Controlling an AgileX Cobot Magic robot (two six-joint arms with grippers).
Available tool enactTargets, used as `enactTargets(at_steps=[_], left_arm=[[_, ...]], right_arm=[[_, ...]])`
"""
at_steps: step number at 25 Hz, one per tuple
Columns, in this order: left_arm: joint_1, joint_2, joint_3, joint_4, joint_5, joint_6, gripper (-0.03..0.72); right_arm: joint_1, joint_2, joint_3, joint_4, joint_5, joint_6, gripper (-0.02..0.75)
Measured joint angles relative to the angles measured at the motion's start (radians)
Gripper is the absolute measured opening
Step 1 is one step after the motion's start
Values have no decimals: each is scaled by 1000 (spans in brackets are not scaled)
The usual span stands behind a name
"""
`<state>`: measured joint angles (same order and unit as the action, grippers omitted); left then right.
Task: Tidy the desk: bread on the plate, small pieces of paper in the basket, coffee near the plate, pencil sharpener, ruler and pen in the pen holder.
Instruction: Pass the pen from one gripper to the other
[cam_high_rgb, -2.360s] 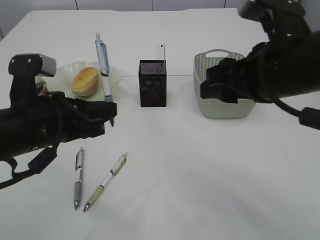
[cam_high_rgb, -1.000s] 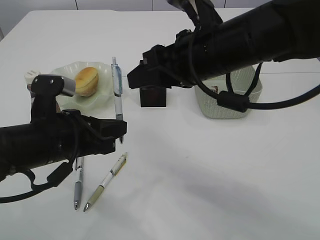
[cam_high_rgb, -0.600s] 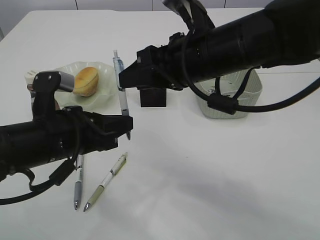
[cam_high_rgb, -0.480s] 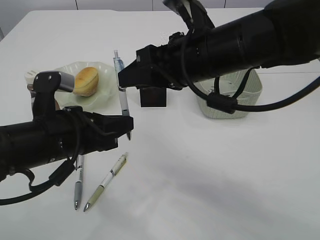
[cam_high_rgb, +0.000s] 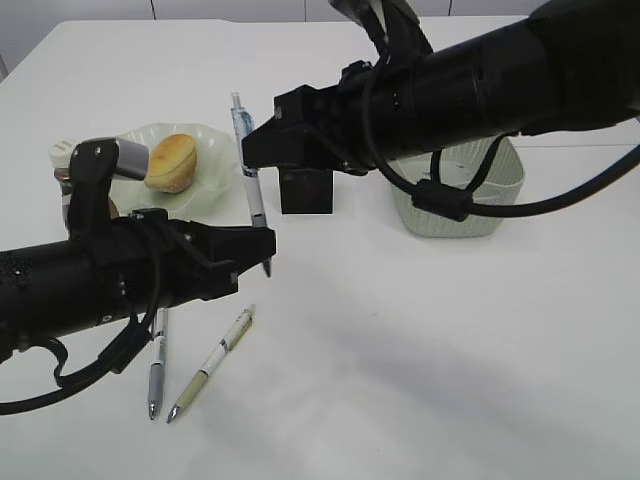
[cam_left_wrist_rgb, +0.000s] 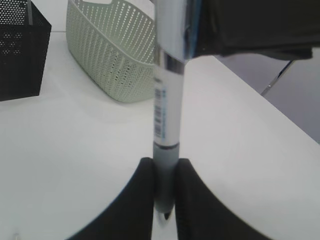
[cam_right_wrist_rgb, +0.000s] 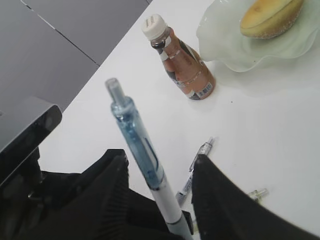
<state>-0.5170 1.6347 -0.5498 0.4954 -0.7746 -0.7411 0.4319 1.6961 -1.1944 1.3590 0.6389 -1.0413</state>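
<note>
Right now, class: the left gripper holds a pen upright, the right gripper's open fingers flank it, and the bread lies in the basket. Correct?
One error: the bread lies on the plate, not in the basket, as the exterior view shows. The left gripper does hold the pen upright, with the right gripper open around it.

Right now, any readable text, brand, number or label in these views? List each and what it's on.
None can be read.
Brown plastic coffee bottle with white cap: small white label patch near the base, print too blurred.
Clear blue-and-white pen pinched in the left gripper: a barcode-like strip of dark marks on the barrel, too small to read.
Silver pen lying on the white desk: no legible marking.
</note>
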Motion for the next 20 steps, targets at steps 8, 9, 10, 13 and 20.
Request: enactTargets(at_steps=[8, 9, 10, 13, 20], left_arm=[[0, 0, 0, 10, -39, -17, 57], [0, 0, 0, 15, -42, -24, 57], [0, 0, 0, 21, -48, -30, 57], [0, 0, 0, 38, -62, -43, 57], [0, 0, 0, 55, -82, -62, 56]], right_arm=[[0, 2, 0, 6, -3, 0, 341], [0, 2, 0, 18, -3, -2, 341], [0, 2, 0, 27, -3, -10, 341], [0, 2, 0, 58, 1, -34, 341], [0, 2, 0, 83, 7, -68, 341]])
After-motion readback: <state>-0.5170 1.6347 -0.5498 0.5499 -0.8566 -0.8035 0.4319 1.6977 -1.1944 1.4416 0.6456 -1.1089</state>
